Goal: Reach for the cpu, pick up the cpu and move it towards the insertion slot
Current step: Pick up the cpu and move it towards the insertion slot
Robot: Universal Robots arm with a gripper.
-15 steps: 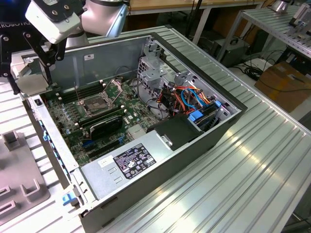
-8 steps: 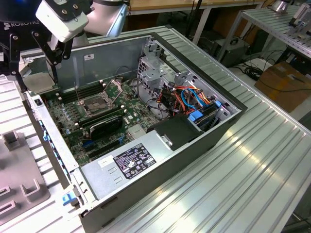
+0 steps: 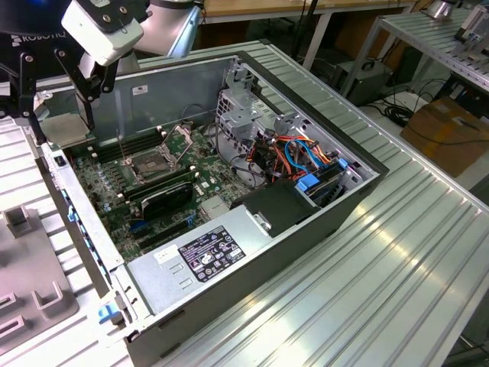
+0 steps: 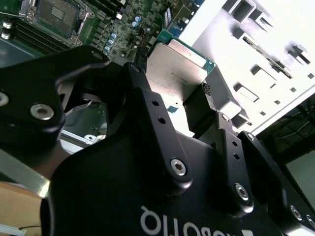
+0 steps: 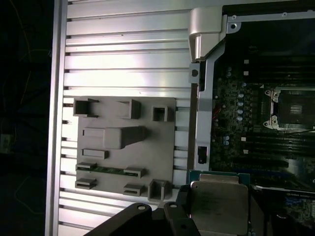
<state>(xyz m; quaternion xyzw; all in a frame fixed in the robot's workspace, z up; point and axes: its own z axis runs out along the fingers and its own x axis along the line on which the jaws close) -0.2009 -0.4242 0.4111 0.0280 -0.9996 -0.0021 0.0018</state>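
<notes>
My black gripper (image 3: 63, 126) hangs over the case's wall at the exterior view's left, shut on the cpu (image 3: 69, 134), a thin square chip with a pale silver face. In both wrist views the cpu (image 4: 179, 66) (image 5: 219, 206) sits flat between the two fingers (image 4: 140, 83). The insertion slot (image 3: 153, 160) is a dark square socket in a shiny metal frame on the motherboard, down and toward the exterior view's right from the chip. The same slot (image 5: 293, 108) (image 4: 56, 12) lies open in both wrist views, apart from the chip.
The open computer case (image 3: 252, 69) lies on a ribbed aluminium table (image 3: 397, 252). Inside are a black card (image 3: 164, 199), a grey power supply (image 3: 206, 252), a drive cage with orange and blue cables (image 3: 306, 153). A grey fixture plate (image 5: 123, 147) lies outside the case wall.
</notes>
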